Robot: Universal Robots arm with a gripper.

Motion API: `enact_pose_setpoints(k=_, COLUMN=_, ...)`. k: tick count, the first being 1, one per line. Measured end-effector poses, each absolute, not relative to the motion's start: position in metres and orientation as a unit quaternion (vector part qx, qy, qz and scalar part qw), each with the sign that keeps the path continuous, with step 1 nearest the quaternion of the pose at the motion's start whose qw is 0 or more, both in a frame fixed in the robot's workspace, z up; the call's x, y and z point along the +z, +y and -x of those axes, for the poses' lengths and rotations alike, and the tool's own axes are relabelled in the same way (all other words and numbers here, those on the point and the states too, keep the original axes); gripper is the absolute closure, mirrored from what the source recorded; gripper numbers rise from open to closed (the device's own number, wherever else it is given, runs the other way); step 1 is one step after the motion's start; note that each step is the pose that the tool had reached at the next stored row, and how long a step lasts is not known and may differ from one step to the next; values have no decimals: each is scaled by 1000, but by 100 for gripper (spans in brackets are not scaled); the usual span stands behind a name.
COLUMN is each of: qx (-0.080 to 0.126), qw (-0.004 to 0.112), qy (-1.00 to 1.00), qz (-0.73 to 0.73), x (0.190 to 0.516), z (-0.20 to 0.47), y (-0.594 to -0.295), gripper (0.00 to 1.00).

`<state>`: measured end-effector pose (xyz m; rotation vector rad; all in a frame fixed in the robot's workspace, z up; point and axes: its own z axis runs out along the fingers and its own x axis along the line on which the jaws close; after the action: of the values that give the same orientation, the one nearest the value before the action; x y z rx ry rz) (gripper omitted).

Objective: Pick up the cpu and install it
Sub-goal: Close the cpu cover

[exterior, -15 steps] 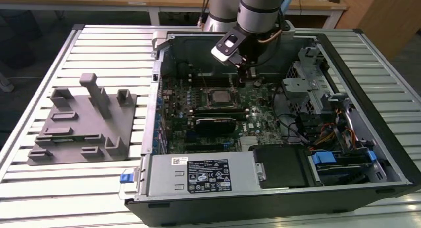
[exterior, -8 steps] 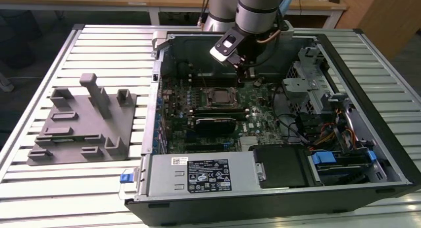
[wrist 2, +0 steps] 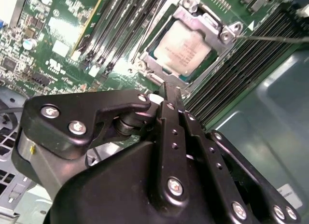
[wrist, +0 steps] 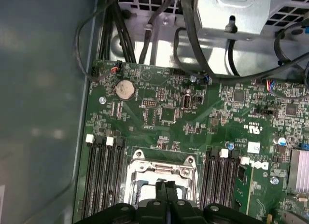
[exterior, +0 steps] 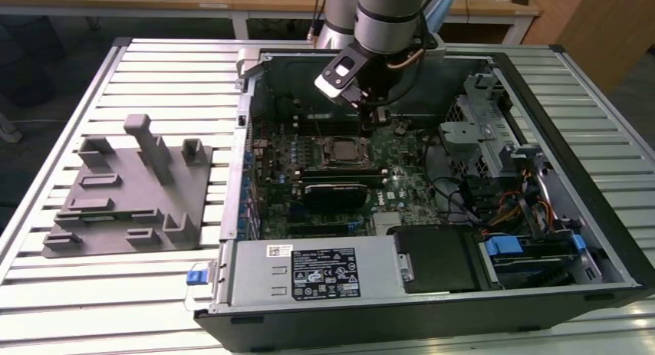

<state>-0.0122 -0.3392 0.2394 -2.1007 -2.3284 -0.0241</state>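
Observation:
The cpu (wrist 2: 186, 50), a silvery-beige square, lies flat in the socket on the green motherboard (wrist 2: 63, 45), with the metal socket frame (wrist 2: 203, 19) around its edges. In the exterior view the cpu (exterior: 343, 149) sits mid-board inside the open computer case (exterior: 430, 309). My gripper (exterior: 370, 116) hangs just above and behind the socket. Its black fingers (wrist 2: 170, 96) are pressed together with nothing between them, and their tips stand a little off the socket's edge. In the first wrist view the shut gripper (wrist: 166, 185) covers part of the socket frame (wrist: 145, 159).
A thin metal lever (wrist 2: 275, 38) runs out beside the socket. Memory slots (wrist: 104, 175) flank it on both sides. Cables (wrist: 193, 45) and a drive cage (exterior: 492, 133) crowd the case. A large grey tray with upright posts (exterior: 123, 202) lies on the slatted table at the exterior view's left.

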Motion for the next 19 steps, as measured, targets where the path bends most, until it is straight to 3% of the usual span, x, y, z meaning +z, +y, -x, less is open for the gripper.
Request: enact_pose_setpoints(k=19, qx=-11, qw=4, qy=-745, qz=667, x=227, z=22, y=-341, gripper=89)
